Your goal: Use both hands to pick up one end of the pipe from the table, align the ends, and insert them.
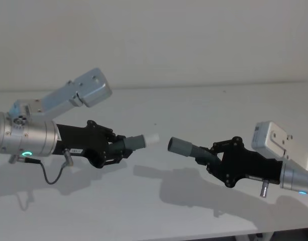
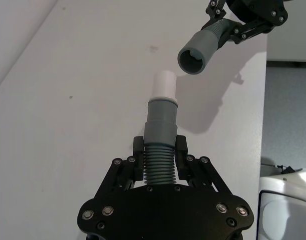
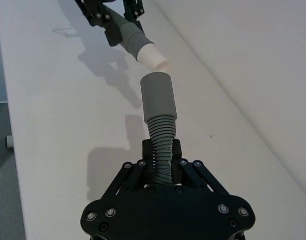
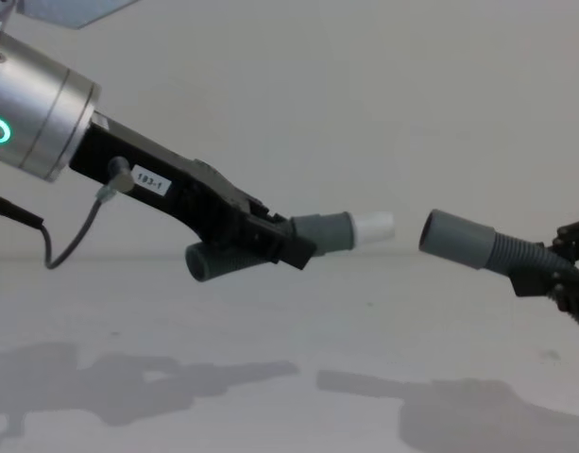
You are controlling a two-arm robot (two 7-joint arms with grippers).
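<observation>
Both hose pieces are held in the air above the white table point(image 1: 159, 211), whose front edge serves as the reference; their shadows lie on the surface below. Nearest that edge, on the robot's right, the right gripper point(image 1: 210, 156) is clamped on the ribbed middle of the right hose piece point(image 1: 186, 148), the black fingers point(image 3: 176, 152) pressing the ribs from either side. The open grey cuff point(image 3: 157, 95) of this piece juts beyond the fingertips, and the left wrist view looks into its hollow mouth point(image 2: 193, 61). Farther back from the edge, on the robot's left, the left gripper point(image 1: 119, 146) grips the left hose piece point(image 2: 159, 150) at its ribbed section in the same way, with the stepped grey cuff point(image 2: 160, 122) and the short white stub point(image 1: 151, 139) projecting past the fingers point(image 2: 181, 149). A second cuff of this piece shows below the gripper in the chest view point(image 4: 206, 261). The stub and the open cuff point toward each other with a short gap between them; they do not touch. In the chest view the stub point(image 4: 372, 226) and the open cuff point(image 4: 454, 236) sit at nearly equal height above the table. A green ring point(image 1: 26, 153) glows on the left arm's silver body, with a thin cable point(image 1: 50, 176) looping beneath.
</observation>
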